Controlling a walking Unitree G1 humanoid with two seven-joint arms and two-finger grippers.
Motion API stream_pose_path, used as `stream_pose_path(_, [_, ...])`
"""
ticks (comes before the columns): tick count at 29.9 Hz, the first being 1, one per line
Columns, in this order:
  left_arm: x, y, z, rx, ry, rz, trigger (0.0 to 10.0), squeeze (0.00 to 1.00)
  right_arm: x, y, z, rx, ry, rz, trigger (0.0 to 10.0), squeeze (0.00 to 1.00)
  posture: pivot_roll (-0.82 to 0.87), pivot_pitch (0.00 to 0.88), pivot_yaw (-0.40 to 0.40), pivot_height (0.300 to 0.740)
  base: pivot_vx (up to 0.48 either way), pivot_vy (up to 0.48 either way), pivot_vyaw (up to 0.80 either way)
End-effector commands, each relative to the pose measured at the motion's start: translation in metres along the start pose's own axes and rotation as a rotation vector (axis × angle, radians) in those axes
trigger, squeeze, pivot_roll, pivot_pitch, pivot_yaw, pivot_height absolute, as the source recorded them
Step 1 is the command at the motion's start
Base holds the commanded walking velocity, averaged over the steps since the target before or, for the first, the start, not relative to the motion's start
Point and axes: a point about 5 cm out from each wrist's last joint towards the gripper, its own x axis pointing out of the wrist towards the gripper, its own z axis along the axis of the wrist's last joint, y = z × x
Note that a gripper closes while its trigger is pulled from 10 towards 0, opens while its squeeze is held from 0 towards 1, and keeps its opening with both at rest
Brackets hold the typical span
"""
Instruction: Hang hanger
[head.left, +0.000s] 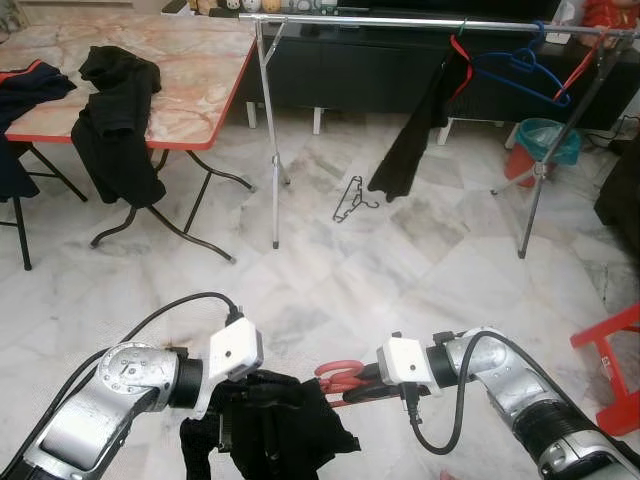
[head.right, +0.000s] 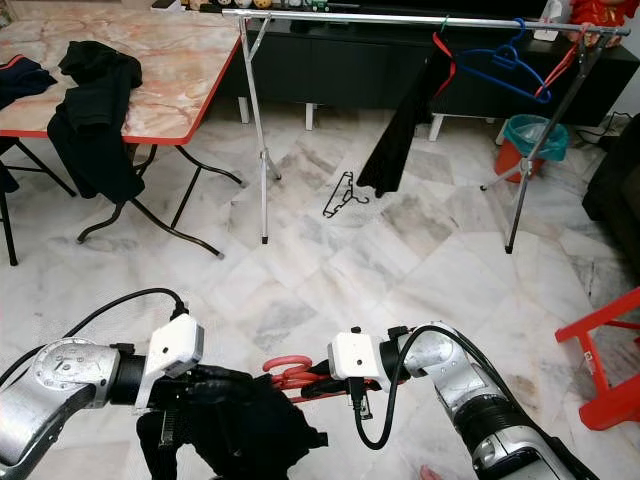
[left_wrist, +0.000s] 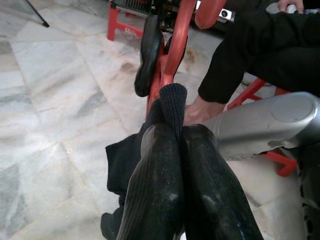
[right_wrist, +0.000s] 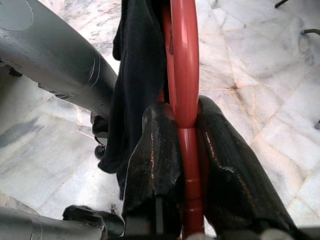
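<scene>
Red hanger (head.left: 340, 377) sits low between both arms, above the marble floor (head.left: 330, 280). Right gripper (right_wrist: 182, 135) is clamped on its bar. Left gripper (left_wrist: 175, 150) is pinched closed on the black garment (head.left: 275, 425) draped off the hanger. Clothes rail (head.left: 440, 20) stands well ahead with a blue hanger (head.left: 520, 70) on it; black hanger (head.left: 350, 200) lies on the floor beneath.

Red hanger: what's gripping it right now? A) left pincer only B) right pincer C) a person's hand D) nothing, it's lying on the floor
B: the right pincer is shut on the red hanger, its two black fingers pressed either side of the red bar, while the left pincer pinches the black garment.
</scene>
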Motion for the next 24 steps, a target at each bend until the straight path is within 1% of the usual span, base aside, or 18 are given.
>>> stream_pose_path(1, [0.0,0.001,-0.003,0.018,0.021,0.009,0.0,0.0,-0.002,-0.004,0.002,-0.009,-0.011,-0.021,0.0,0.0,0.07,0.065,-0.035,0.74,0.0,0.0,0.0])
stream_pose_path(4, [-0.002,0.004,-0.007,0.013,0.024,0.049,0.0,0.0,-0.003,-0.006,0.002,-0.011,-0.009,-0.052,0.0,0.0,0.07,0.065,-0.035,0.74,0.0,0.0,0.0])
stream_pose_path(6, [-0.005,0.006,-0.013,0.032,0.048,0.09,0.0,0.0,-0.006,-0.009,0.0,-0.007,0.005,-0.092,0.0,0.0,0.07,0.066,-0.034,0.74,0.0,0.0,0.0])
stream_pose_path(7, [-0.005,0.006,-0.013,0.032,0.048,0.09,0.0,0.0,-0.006,-0.009,0.0,-0.007,0.005,-0.092,0.0,0.0,0.07,0.066,-0.034,0.74,0.0,0.0,0.0])
stream_pose_path(8, [-0.009,0.008,-0.015,0.029,0.046,0.122,0.0,0.0,-0.01,-0.009,-0.003,0.001,0.022,-0.096,0.0,0.0,0.07,0.067,-0.034,0.74,0.0,0.0,0.0])
stream_pose_path(10, [-0.015,0.008,-0.016,0.025,0.048,0.139,0.0,0.0,-0.016,-0.008,-0.008,0.002,0.055,-0.094,0.0,0.0,0.07,0.069,-0.035,0.74,0.0,0.0,0.0])
stream_pose_path(12, [-0.025,0.009,-0.019,0.027,0.071,0.152,0.0,0.0,-0.025,-0.007,-0.013,0.006,0.093,-0.098,0.0,0.0,0.07,0.069,-0.035,0.74,0.0,0.0,0.0])
stream_pose_path(14, [-0.027,0.009,-0.02,0.027,0.076,0.154,0.0,0.0,-0.027,-0.008,-0.013,0.009,0.094,-0.101,0.0,0.0,0.07,0.07,-0.035,0.74,0.0,0.0,0.0])
stream_pose_path(16, [-0.035,0.012,-0.022,0.025,0.089,0.182,0.0,0.0,-0.032,-0.007,-0.015,0.012,0.108,-0.1,0.0,0.0,0.07,0.069,-0.034,0.74,0.0,0.0,0.0])
stream_pose_path(17, [-0.035,0.012,-0.022,0.025,0.089,0.182,0.0,0.0,-0.032,-0.007,-0.015,0.012,0.108,-0.1,0.0,0.0,0.07,0.069,-0.034,0.74,0.0,0.0,0.0])
stream_pose_path(19, [-0.043,0.011,-0.025,0.025,0.105,0.184,0.0,0.0,-0.036,-0.007,-0.018,0.012,0.122,-0.104,0.0,0.0,0.07,0.071,-0.036,0.74,0.0,0.0,0.0])
stream_pose_path(22, [-0.051,0.01,-0.033,0.023,0.169,0.18,0.0,0.0,-0.044,-0.011,-0.019,0.019,0.135,-0.159,0.0,0.0,0.07,0.071,-0.036,0.74,0.0,0.0,0.0])
stream_pose_path(24, [-0.053,0.01,-0.037,0.024,0.186,0.191,0.0,0.0,-0.047,-0.014,-0.019,0.021,0.134,-0.178,0.0,0.0,0.07,0.071,-0.034,0.74,0.0,0.0,0.0])
